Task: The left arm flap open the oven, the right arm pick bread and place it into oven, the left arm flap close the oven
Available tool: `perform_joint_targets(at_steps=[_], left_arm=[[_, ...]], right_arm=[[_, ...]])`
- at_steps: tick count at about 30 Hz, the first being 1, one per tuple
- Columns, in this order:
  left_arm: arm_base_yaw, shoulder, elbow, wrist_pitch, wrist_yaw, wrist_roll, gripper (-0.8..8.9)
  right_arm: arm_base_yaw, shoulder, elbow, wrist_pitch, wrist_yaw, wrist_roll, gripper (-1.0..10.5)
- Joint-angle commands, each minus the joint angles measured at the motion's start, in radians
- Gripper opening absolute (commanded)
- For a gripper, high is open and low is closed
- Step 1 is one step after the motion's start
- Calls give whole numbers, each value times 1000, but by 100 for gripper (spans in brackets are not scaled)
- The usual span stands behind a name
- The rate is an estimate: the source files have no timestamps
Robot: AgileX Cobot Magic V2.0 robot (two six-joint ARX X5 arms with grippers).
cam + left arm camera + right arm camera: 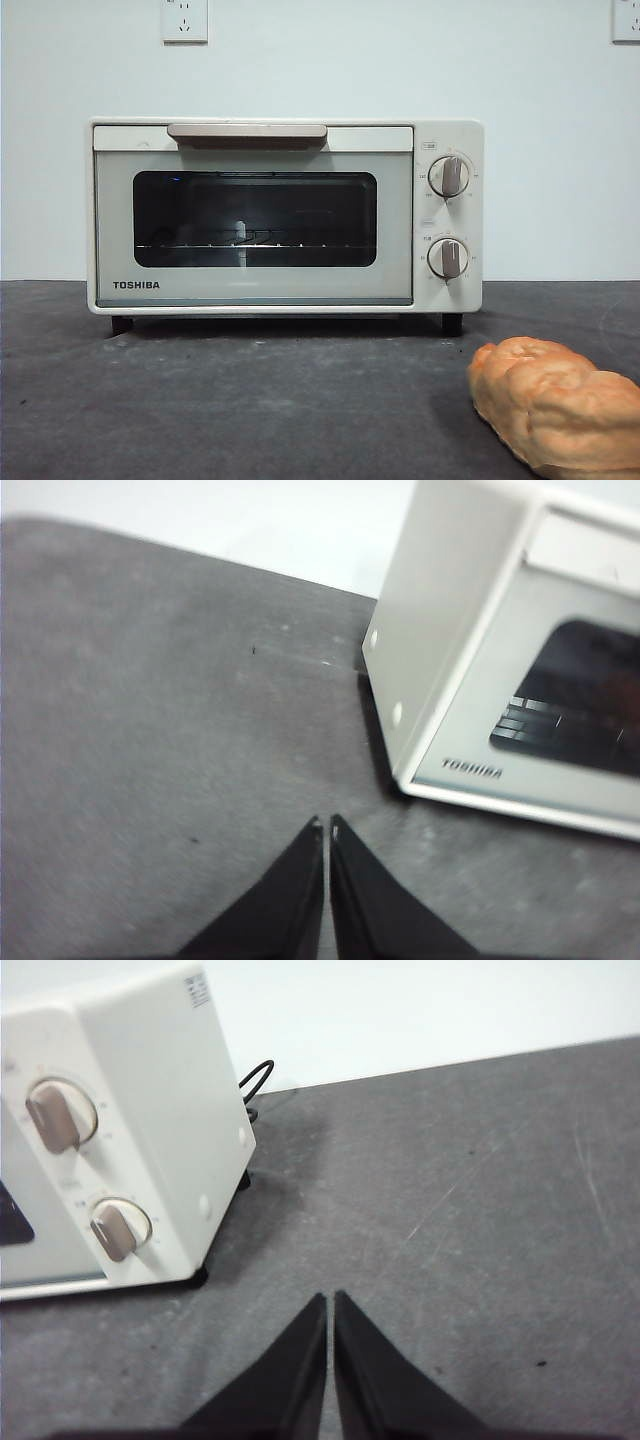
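Note:
The cream-white TOSHIBA oven [285, 215] stands at the middle of the table with its door closed, beige handle [247, 132] along the top and two knobs on the right. The golden bread [560, 402] lies on the dark table in front of the oven's right end, partly cut by the picture's edge. My left gripper [326, 826] is shut and empty over bare table off the oven's [510, 670] left side. My right gripper [330, 1300] is shut and empty above the table off the oven's [120, 1130] knob side. The bread does not show in either wrist view.
The dark grey tabletop [250, 400] stretches in front of the oven. A black power cord [255, 1080] trails behind the oven's right side. A white wall with sockets [184, 20] stands behind.

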Motion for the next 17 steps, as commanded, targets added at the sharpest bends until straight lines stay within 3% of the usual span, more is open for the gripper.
perform_joint_targets(at_steps=[1, 6, 17], left_arm=[[0, -2, 3, -5, 0, -149, 16], [0, -2, 63, -6, 24, -200, 16], [0, 104, 324, -142, 59, -170, 16]], right_arm=[[2, -3, -6, 12, 1, 88, 6], [2, -3, 32, 11, -9, 146, 6], [2, 57, 276, -48, -7, 134, 6]])
